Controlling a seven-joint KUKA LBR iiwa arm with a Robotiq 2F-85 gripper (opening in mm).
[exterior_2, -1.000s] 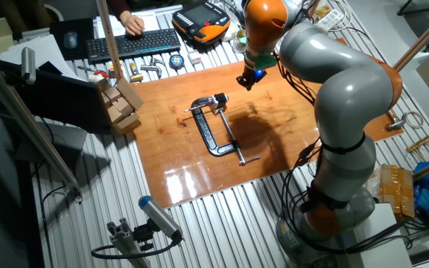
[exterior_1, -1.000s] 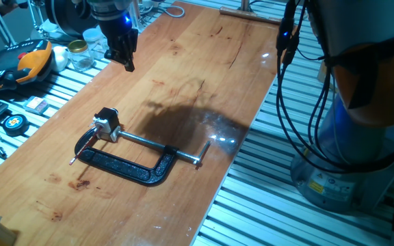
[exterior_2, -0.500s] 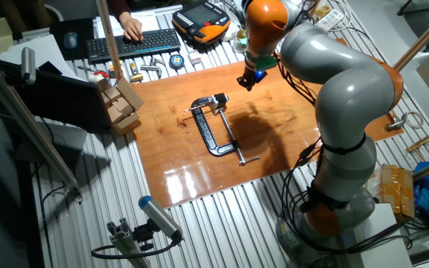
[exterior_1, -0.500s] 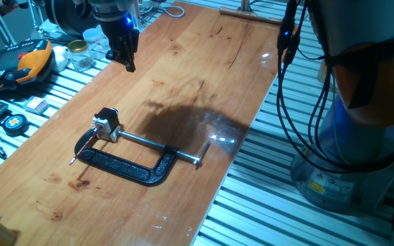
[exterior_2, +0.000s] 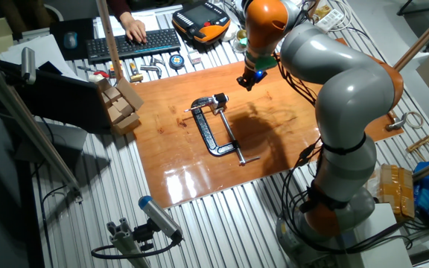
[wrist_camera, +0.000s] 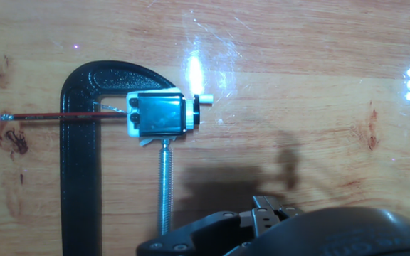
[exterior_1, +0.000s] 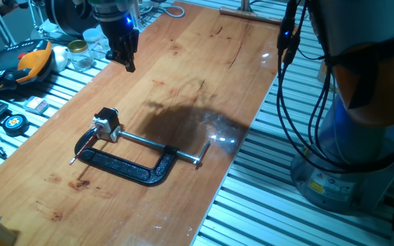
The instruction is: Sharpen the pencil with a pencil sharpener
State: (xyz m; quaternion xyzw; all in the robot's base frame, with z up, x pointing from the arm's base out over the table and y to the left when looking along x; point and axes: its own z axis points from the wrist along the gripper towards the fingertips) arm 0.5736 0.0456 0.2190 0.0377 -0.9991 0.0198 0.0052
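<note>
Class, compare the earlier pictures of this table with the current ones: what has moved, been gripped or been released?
Nothing has visibly changed. The gripper hangs above the far end of the wooden table as before, holding nothing, and the pencil, the pencil sharpener and the C-clamp lie where they were.

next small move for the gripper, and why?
Probably descend toward the pencil. The gripper hangs well above the board and away from the C-clamp, holding nothing, while the pencil sits in the clamped pencil sharpener with its free end sticking out.

pencil [wrist_camera: 55, 115] in pencil sharpener [wrist_camera: 159, 116], level
</note>
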